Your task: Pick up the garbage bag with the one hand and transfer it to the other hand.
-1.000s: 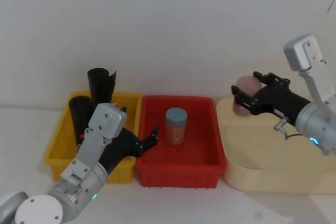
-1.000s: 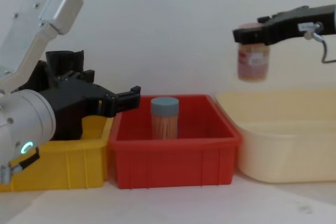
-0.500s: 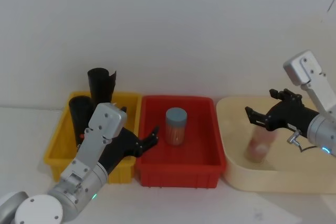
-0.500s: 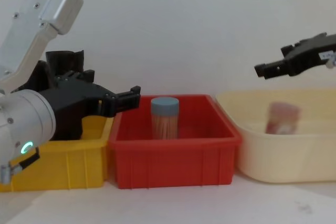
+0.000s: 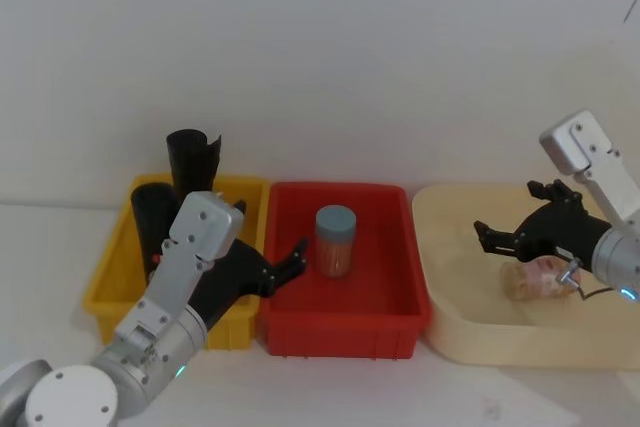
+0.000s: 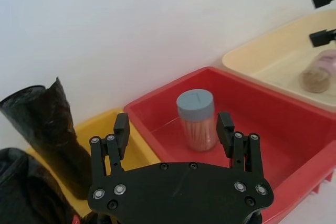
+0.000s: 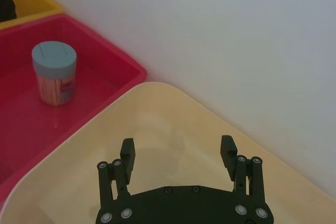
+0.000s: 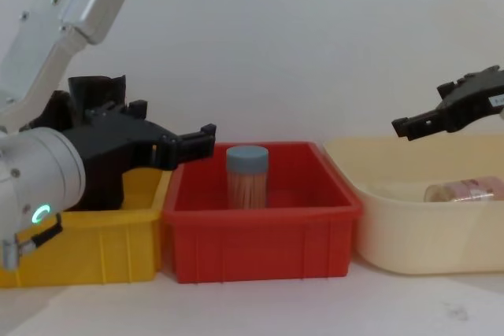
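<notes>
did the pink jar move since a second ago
Yes. The pink jar has dropped down from above the cream tub and now lies on its side inside it, below the open right gripper.

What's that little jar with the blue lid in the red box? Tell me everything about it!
The jar is small and round, with see-through sides and a flat grey-blue lid. It looks packed with thin tan sticks, maybe toothpicks. It stands upright with its lid on, on the floor of the red bin, about the middle and a little towards the back, clear of the walls. Nothing else touches it. The left gripper hangs open by the bin's left side, apart from the jar.
</notes>
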